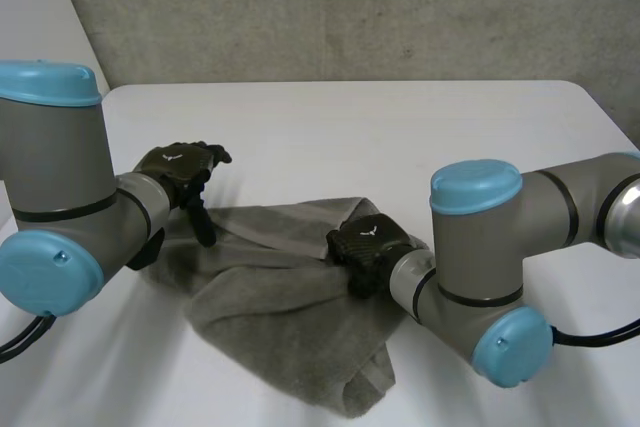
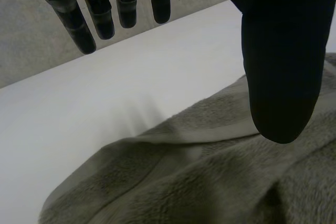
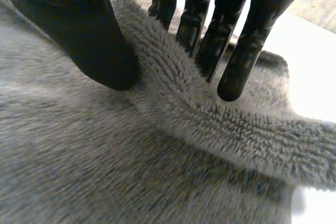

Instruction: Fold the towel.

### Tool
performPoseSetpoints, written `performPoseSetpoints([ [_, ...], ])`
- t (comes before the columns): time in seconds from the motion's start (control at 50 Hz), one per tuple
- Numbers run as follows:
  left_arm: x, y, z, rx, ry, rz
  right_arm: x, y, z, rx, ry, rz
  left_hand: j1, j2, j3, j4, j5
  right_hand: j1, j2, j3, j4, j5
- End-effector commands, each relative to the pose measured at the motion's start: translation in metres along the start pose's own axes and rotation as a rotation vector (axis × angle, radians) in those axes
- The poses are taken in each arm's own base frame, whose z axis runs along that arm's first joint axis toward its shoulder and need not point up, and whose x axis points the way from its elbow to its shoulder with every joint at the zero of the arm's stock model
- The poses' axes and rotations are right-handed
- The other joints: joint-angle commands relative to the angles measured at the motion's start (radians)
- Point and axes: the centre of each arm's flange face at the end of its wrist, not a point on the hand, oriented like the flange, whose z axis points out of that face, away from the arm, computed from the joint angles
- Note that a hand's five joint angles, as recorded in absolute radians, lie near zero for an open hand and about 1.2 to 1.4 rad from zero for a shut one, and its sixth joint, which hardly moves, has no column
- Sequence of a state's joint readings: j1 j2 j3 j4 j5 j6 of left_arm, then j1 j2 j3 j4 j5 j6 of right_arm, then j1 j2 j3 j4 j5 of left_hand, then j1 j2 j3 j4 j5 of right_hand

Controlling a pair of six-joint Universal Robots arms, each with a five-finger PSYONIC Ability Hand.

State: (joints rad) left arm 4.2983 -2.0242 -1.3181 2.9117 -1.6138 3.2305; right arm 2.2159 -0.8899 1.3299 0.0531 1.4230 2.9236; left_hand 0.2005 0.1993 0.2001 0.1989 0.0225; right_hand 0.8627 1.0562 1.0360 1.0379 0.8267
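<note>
A grey towel [image 1: 290,297] lies crumpled on the white table [image 1: 400,137], bunched into a thick fold toward the front. My left hand [image 1: 180,165] hovers open just above the towel's far left edge [image 2: 210,182], its fingers [image 2: 100,19] straight over bare table and its thumb [image 2: 281,51] over the cloth. My right hand [image 1: 368,244] is down on the towel's far right part. There its thumb [image 3: 84,30] and fingers [image 3: 236,51] press in from either side of a raised ridge of towel [image 3: 173,93], pinching it.
A grey concrete wall [image 1: 350,7] stands behind the table's far edge. Bare table [image 1: 400,137] stretches beyond the towel and to its right. My right arm's elbow [image 1: 480,277] hangs over the front right, my left arm's elbow [image 1: 50,247] over the front left.
</note>
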Motion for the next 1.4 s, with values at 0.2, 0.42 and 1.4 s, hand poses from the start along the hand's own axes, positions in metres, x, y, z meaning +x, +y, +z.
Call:
performPoseSetpoints([
  [0.2,0.006,-0.022,0.006,0.136,0.013,-0.005,0.02,-0.113,-0.074,0.416,0.048,-0.062,0.004,0.005,0.005,0.006,0.008,0.534,0.34,0.36,0.358,0.395],
  [0.42,0.043,-0.007,0.044,0.14,0.202,0.024,0.013,-0.131,-0.121,0.464,0.02,-0.085,0.004,0.005,0.005,0.006,0.008,0.534,0.34,0.36,0.358,0.395],
  [1.4,0.009,-0.062,-0.052,0.202,0.007,-0.25,0.061,-0.16,-0.052,0.716,0.086,-0.139,1.196,1.197,1.196,1.197,1.199,0.534,0.34,0.36,0.358,0.395],
])
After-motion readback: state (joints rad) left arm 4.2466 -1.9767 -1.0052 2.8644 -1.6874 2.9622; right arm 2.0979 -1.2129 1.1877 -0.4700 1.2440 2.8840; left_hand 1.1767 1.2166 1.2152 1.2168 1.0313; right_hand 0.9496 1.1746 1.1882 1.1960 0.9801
